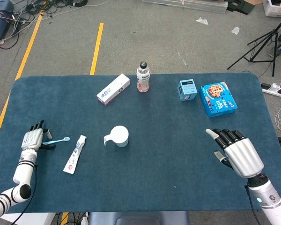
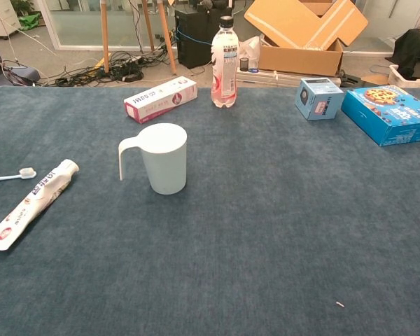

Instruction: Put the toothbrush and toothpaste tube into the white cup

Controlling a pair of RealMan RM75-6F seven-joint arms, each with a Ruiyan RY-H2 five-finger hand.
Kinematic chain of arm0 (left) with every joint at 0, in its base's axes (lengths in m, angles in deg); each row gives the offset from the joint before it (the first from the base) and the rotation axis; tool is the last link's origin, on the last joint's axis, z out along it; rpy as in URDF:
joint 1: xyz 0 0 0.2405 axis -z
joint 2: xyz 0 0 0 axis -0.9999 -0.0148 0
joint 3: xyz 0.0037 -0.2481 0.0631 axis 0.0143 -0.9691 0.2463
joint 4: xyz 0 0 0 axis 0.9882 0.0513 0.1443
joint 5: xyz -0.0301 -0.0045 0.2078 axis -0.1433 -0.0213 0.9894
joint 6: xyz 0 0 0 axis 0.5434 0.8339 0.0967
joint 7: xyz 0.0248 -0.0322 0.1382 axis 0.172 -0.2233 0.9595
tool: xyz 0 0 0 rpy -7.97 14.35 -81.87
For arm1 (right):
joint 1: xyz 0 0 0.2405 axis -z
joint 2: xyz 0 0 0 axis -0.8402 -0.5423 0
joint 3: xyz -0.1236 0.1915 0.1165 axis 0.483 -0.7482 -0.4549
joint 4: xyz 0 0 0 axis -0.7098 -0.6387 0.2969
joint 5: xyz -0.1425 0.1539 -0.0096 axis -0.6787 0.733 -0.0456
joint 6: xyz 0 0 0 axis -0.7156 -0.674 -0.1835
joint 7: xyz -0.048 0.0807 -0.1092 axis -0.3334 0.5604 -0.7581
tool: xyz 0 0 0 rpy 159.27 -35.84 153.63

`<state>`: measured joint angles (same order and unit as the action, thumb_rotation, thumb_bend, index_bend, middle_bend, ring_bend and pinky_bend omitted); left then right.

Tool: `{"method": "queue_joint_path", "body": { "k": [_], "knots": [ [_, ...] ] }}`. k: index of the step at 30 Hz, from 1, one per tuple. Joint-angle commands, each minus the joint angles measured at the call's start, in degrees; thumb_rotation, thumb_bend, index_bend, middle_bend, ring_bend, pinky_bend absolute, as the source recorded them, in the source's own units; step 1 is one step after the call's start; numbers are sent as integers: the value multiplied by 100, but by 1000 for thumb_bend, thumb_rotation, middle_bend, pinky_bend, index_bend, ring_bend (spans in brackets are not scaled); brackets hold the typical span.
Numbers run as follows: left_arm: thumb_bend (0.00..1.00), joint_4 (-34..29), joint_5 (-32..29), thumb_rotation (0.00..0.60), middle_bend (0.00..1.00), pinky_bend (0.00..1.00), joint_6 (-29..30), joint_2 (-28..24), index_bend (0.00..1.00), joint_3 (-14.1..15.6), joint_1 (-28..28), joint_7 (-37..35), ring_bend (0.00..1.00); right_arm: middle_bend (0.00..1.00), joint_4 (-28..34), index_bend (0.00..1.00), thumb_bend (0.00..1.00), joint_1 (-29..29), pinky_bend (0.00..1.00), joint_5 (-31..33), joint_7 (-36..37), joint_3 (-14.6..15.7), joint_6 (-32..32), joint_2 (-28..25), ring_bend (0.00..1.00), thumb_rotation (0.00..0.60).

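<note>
The white cup stands upright in the middle of the table, its handle pointing left. The toothpaste tube lies flat to its left. Further left lies the light-blue toothbrush, bristle end towards the tube. My left hand sits at the toothbrush's handle end with its fingers stretched out and apart; the handle tip reaches between thumb and fingers, flat on the cloth. My right hand hovers open over the right front of the table, far from everything.
At the back stand a white-and-pink carton, a drink bottle, a small light-blue box and a blue cookie box. The blue cloth table ends close to the left of my left hand.
</note>
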<state>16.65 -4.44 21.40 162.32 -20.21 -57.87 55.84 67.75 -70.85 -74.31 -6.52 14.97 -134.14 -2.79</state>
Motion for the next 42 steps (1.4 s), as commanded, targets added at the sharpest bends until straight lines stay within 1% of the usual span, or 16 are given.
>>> {"method": "queue_joint_path", "body": {
  "k": [1, 4, 19, 29, 42],
  "knots": [
    [266, 24, -10, 600, 0, 0, -19, 7, 506, -1, -1, -9, 0, 322, -5, 234, 202, 3, 467, 3, -3, 0, -3, 2, 342, 600],
    [283, 45, -7, 600, 0, 0, -33, 12, 506, 4, -2, -11, 0, 322, -10, 234, 203, 2, 467, 3, 2, 1, -2, 6, 342, 600],
    [284, 72, 32, 600, 0, 0, -46, 43, 503, 49, 9, 62, 0, 322, -46, 244, 202, 8, 467, 7, 39, 10, -11, 21, 342, 600],
    [290, 237, 38, 600, 0, 0, 79, 174, 554, 67, 15, 224, 0, 322, -67, 244, 203, 24, 466, 2, 74, 14, -44, 17, 342, 600],
    [309, 198, 101, 600, 0, 0, 111, 158, 561, 65, -6, 267, 0, 322, -58, 246, 203, 17, 466, -8, 84, 12, -43, 9, 342, 600]
  ]
}}
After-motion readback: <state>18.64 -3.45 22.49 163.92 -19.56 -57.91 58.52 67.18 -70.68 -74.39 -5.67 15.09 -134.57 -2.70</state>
